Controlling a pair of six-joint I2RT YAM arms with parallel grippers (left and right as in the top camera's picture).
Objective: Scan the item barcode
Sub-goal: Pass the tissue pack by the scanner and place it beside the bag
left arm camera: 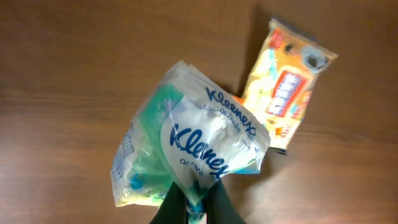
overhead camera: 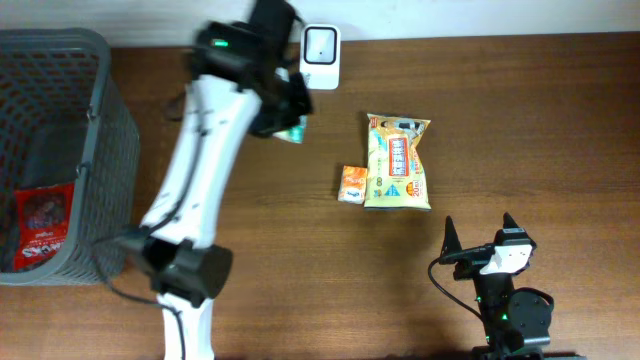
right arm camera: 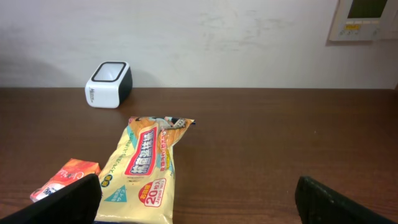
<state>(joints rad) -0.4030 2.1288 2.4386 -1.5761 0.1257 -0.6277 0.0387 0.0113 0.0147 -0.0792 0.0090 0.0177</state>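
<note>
At far left a wire basket [overhead camera: 100,120] holds a red packet [overhead camera: 42,225].

The left arm [overhead camera: 195,170] reaches from its base at the near edge of the table [overhead camera: 540,110] diagonally up toward the far side. The left end effector [left arm camera: 194,208] is clenched on the crimped end of a Kleenex tissue pack [left arm camera: 186,149]. The pack hangs clear of the table, just left of and near the white scanner [overhead camera: 321,44].

Step in hand, as judged: presenting the pack to the scanner. The next move calls for turning the pack so that its barcode faces the scanner window. The barcode is not visible in any view, so its present facing cannot be confirmed.

At centre, a small orange box [overhead camera: 352,184] lies touching a yellow packet [overhead camera: 398,162]. Both lie flat on the table, apart from the scanner.

At right, the right end effector [overhead camera: 480,232] hangs released and empty, jaws spread wide. Its arm sits folded over its base at the near edge, pointing toward the packets.
</note>
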